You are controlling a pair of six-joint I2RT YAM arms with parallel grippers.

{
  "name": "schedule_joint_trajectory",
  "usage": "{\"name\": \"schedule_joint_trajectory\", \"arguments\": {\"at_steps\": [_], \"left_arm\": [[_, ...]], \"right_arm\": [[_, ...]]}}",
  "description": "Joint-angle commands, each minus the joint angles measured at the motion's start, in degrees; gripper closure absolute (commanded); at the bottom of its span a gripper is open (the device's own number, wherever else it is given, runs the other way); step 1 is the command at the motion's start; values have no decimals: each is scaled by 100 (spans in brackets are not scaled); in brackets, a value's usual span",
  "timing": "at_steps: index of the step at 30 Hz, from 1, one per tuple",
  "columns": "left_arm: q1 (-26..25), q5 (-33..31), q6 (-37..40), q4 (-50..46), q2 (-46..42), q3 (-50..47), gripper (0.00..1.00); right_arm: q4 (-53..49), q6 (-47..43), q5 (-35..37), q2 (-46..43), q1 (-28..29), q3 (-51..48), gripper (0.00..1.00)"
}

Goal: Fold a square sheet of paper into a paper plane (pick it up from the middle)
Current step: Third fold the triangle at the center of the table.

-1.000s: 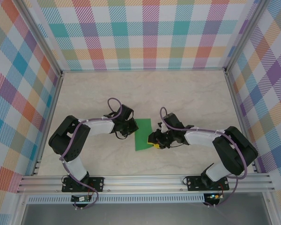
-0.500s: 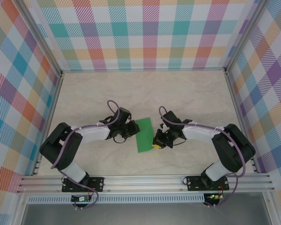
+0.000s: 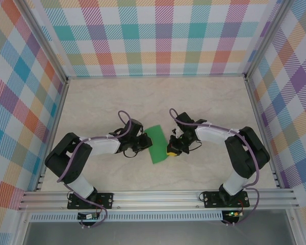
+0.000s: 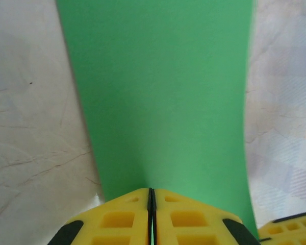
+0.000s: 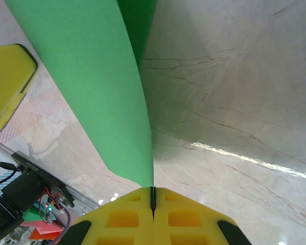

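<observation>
Sheet: the square sheet of paper point(image 3: 156, 145), doubled into a narrow strip, is over the table point(image 3: 209, 102); I cannot tell whether it lies flat or slightly raised.
Long axis: it runs away from the arm bases, with the near end leaning a little to the right. No pointed nose is formed yet.
Left gripper point(image 3: 143, 144): at the sheet's left long edge, about mid-length, jaws pressed together on the paper.
Right gripper point(image 3: 172, 149): at the sheet's right long edge, toward its near end, jaws pinching the edge.
Nearer arm: neither, since both already grip the sheet.
Key relation: the grips face each other across the sheet's short width, so the next fold probably turns about the long axis.
</observation>
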Motion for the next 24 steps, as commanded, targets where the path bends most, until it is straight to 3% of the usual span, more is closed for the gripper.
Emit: {"name": "schedule_joint_trajectory", "arguments": {"at_steps": [1,14,24], "left_arm": [[-80,-87,147,-53,240,113,91],[-80,-149,191,-279,498,231,93],[-2,-387,291,-534,57,791,89]], "right_arm": [[12,79,-230,-18,-1,-9,97],[736,560,-631,133,25,95,97],[1504,874,-325,652,297,270,97]]}}
